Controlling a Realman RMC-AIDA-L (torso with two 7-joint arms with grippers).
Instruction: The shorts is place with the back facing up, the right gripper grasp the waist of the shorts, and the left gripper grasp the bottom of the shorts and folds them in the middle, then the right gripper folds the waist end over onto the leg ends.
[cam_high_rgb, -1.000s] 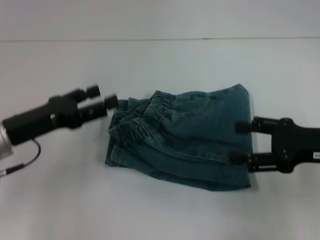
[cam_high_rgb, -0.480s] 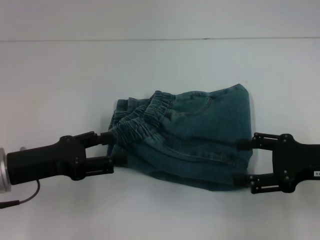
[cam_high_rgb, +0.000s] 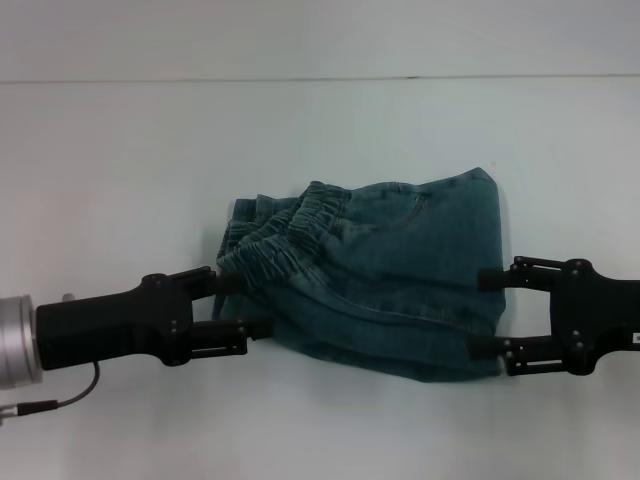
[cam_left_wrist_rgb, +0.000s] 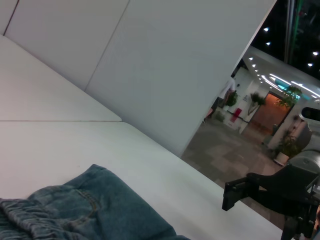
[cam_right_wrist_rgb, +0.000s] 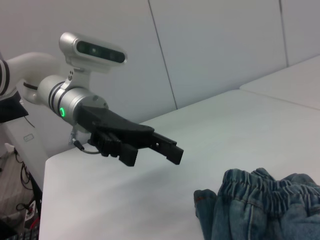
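Your shorts (cam_high_rgb: 385, 275) lie folded mid-desk (cam_high_rgb: 320, 130). Your left gripper (cam_high_rgb: 232, 308) sits at their 9 o'clock edge, fingers wide. Your right gripper (cam_high_rgb: 486, 314) sits at 3 o'clock, fingers wide, hovering above the denim.

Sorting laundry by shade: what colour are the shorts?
Blue-green washed denim shorts, best seen in the head view.

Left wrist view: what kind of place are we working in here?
Probably an indoor lab or demo booth: a plain white table, white partition panels, and beyond them a lit lobby with potted plants.
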